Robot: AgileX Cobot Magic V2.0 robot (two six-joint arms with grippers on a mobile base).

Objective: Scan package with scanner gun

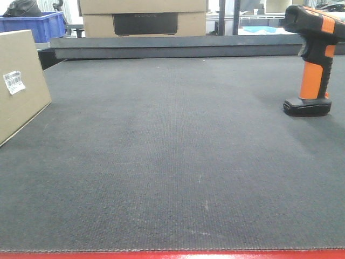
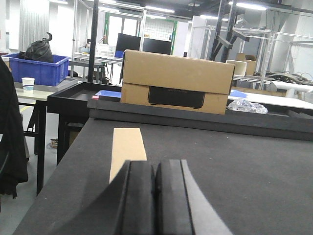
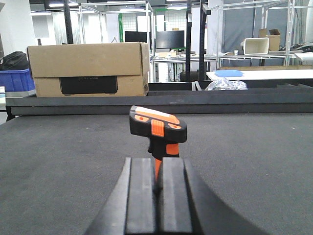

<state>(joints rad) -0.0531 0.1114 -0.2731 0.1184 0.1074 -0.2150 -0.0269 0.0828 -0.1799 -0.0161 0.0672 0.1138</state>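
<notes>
The package (image 1: 19, 83), a plain brown box, stands at the far left of the dark mat with a small white barcode label (image 1: 13, 82) on the face toward me. In the left wrist view it shows as a tan strip (image 2: 127, 147) just ahead of my left gripper (image 2: 155, 164), whose fingers are pressed together on nothing. The scanner gun (image 1: 314, 59) stands upright on its black foot at the right, black head and orange handle. The right wrist view has the scanner gun (image 3: 157, 128) beyond my right gripper (image 3: 157, 161), apart from it. That gripper is shut and holds nothing. Neither gripper appears in the front view.
A bigger cardboard box with a dark panel (image 1: 143, 19) sits behind the raised dark ledge (image 1: 178, 47) at the mat's far edge. A blue crate (image 1: 38, 24) is at the back left. A red strip (image 1: 172, 254) marks the near edge.
</notes>
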